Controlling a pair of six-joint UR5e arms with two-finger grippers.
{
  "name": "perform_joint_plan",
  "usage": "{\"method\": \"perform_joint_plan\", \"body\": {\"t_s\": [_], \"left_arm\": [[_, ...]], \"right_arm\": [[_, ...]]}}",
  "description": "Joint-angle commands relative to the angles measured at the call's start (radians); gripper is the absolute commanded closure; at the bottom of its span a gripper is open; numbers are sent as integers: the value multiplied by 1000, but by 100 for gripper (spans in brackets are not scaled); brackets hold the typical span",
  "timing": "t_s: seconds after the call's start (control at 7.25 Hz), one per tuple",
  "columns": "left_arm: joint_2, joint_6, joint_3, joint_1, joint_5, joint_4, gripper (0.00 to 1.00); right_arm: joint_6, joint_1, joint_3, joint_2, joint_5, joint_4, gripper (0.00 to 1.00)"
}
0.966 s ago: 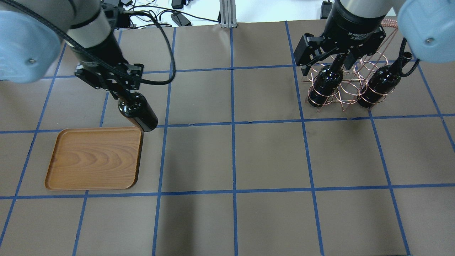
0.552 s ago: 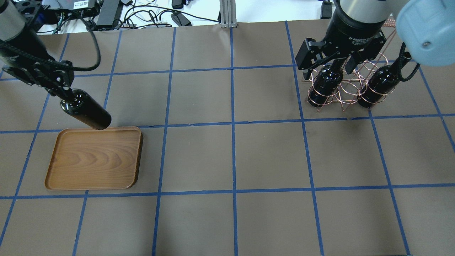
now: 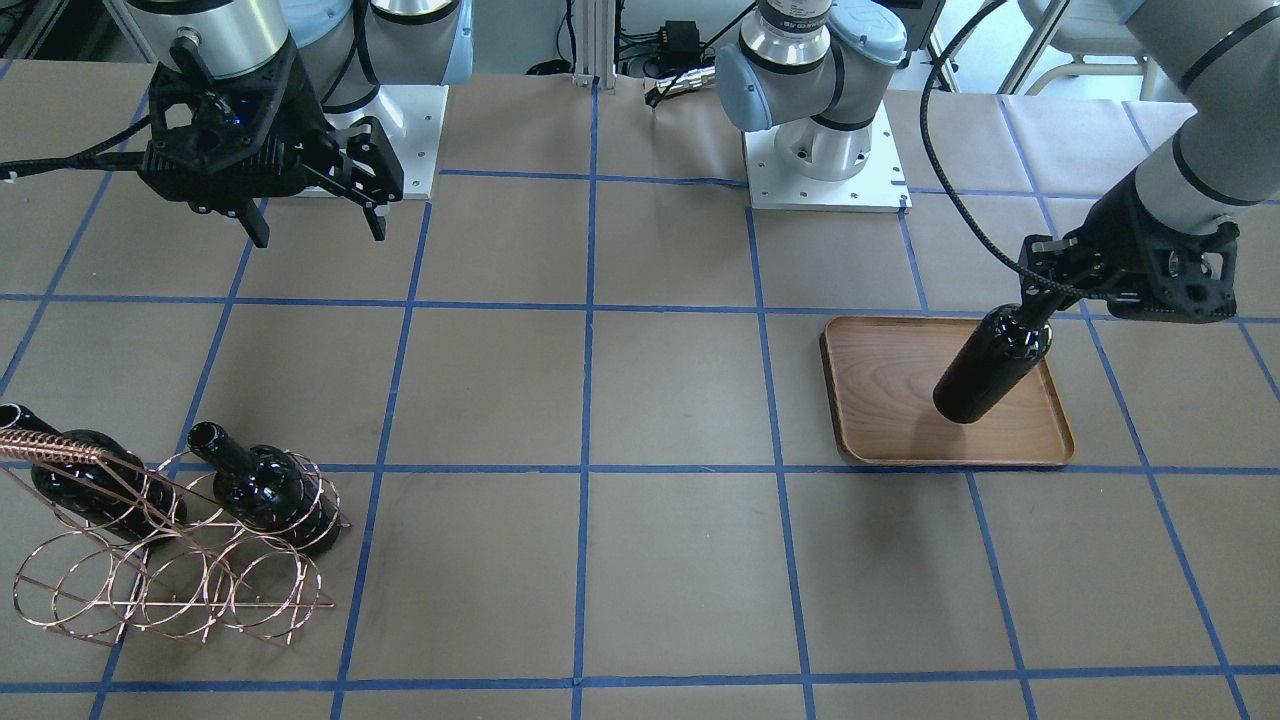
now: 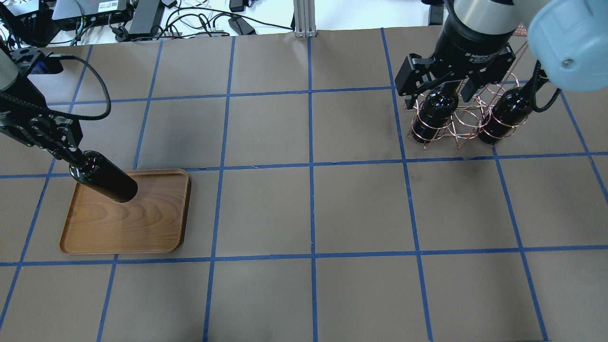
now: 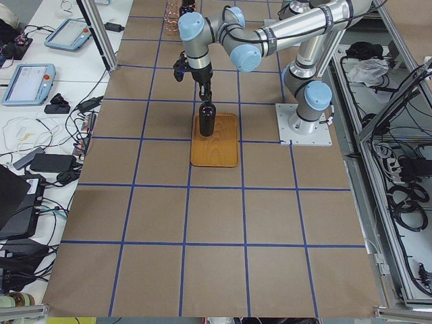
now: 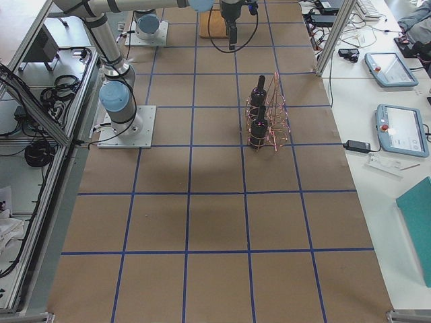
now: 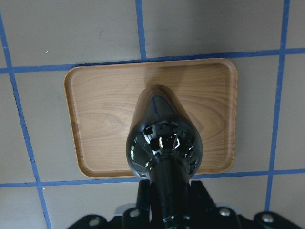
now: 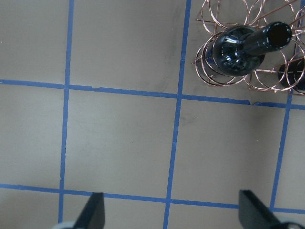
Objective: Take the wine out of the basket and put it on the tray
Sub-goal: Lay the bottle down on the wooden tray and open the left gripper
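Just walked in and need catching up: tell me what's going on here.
The left gripper, jaws shut on the neck, holds a wine bottle tilted over the tray, not yet released. The right gripper, jaws open and empty, hangs near the basket, which holds two more bottles.

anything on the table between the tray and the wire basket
Nothing: in the overhead view the stretch of table between the tray and the basket is bare brown paper with blue tape lines.
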Motion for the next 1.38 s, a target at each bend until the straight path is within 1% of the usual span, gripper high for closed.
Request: {"method": "perform_joint_plan", "body": {"t_s": [0.0,0.55,0.69,0.83,0.97,1.1,1.24], "left_arm": [[-13,23,-13,25,-1,5,100],[-39,35,-19,45,2,4,100],[-41,32,-19,46,-2,7,28],[-39,23,-16,46,-2,8,0],[-34,17,-4,44,4,5,0],[-6,-54,2,29,-20,8,0],[4,-139,25,12,-24,4,0]], "right_arm": [[5,0,1,0,0,0,0],[5,0,1,1,0,0,0],[5,0,1,0,0,0,0],[5,0,1,0,0,0,0],[5,0,1,1,0,0,0],[5,0,1,0,0,0,0],[5,0,1,1,0,0,0]]}}
